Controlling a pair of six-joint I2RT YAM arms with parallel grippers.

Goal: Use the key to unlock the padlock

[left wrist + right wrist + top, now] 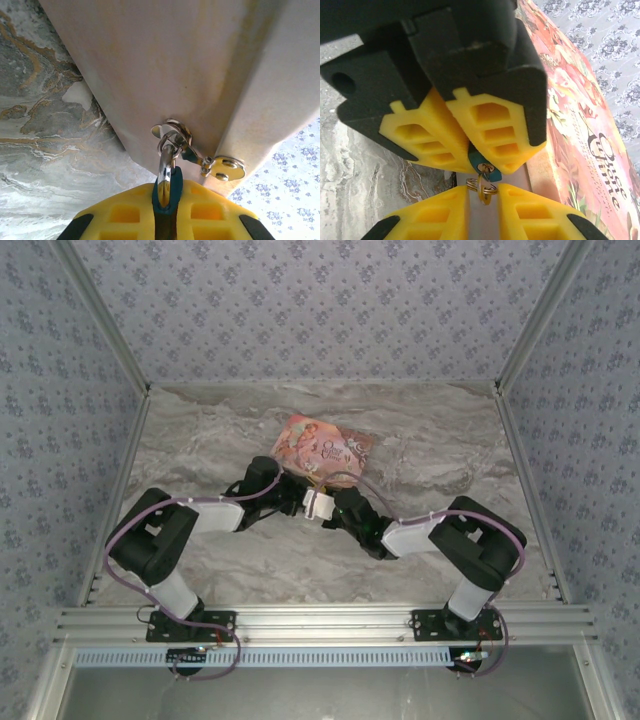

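Note:
The padlock (176, 186) is a small teal body with a silver shackle (164, 162). The shackle hooks through the metal hasp (226, 168) on the side of the pink box (175, 65). My left gripper (167, 184) is shut on the padlock's body. In the right wrist view the padlock (477, 159) pokes out between the left gripper's yellow fingers (492, 130), with the key (486, 169) seated in its end face. A brass key ring (483, 188) hangs from the key. My right gripper (484, 194) is closing on that ring, one finger on each side.
The pink picture-printed box (320, 447) lies on the marble table (200, 440) just beyond the two grippers, which meet at the table's middle (318, 505). Patterned walls enclose the table on three sides.

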